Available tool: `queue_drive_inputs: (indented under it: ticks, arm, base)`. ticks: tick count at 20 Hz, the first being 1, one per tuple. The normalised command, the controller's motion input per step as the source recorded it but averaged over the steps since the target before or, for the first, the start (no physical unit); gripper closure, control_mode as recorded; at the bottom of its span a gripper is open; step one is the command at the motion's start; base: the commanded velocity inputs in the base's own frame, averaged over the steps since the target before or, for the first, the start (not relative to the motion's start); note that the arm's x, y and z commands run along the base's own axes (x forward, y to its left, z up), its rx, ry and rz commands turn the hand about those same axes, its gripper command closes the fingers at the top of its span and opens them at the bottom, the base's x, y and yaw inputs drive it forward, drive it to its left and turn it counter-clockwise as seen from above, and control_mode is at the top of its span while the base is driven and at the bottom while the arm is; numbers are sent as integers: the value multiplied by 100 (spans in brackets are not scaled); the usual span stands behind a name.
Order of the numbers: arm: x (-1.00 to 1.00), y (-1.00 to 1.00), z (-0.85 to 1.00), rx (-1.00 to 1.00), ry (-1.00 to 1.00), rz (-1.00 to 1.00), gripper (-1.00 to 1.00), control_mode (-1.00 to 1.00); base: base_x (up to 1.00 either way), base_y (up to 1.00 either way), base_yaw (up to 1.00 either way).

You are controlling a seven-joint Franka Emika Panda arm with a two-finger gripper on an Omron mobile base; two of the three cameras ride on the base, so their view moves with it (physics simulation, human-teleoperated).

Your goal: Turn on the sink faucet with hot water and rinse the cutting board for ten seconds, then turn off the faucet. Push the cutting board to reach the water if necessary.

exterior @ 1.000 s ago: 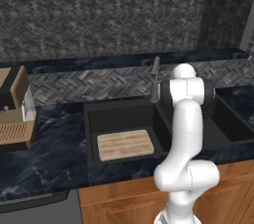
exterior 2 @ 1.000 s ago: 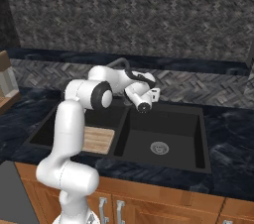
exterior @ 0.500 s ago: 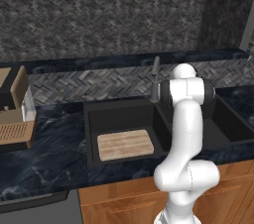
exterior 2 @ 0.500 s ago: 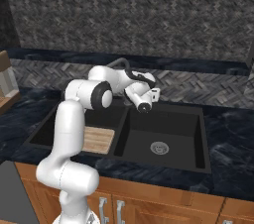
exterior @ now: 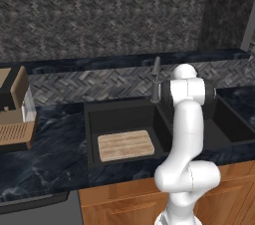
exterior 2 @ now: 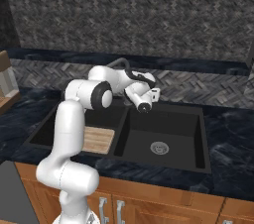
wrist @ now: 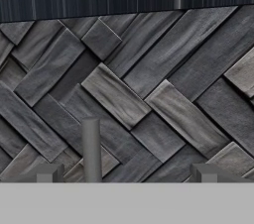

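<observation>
The cutting board [exterior: 125,145] is a light tan wooden slab lying flat in the left basin of the black sink [exterior: 92,119]; it also shows beside the arm [exterior 2: 97,140]. The slim grey sink faucet [exterior: 156,77] stands upright behind the divider. My gripper [exterior 2: 147,100] hovers over the back of the right basin, pointing at the back wall. In the hand view the faucet tube [wrist: 91,148] rises between my fingertips [wrist: 47,172], nearer the left one, and the gripper [wrist: 126,173] is open and holds nothing. The water is out of view.
A brown-and-tan appliance [exterior: 12,109] with a slatted tray sits on the dark marble counter [exterior: 45,169] at the left. The right basin has a round silver drain [exterior 2: 159,147]. Close ahead of the hand is the herringbone backsplash [wrist: 163,69].
</observation>
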Motion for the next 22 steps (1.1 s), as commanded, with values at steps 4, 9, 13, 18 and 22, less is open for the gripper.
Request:
queue_drive_inputs:
  ticks: [4,9,13,18,22]
  arm:
    - [0,0,0,0,0,0,-100,-100]
    - [0,0,0,0,0,0,-100,-100]
    - [0,0,0,0,0,0,-100,-100]
    - [0,0,0,0,0,0,100,-100]
    - [0,0,0,0,0,0,100,-100]
  base:
    - [0,0,0]
    - [0,0,0]
    - [0,0,0]
    - [0,0,0]
    - [0,0,0]
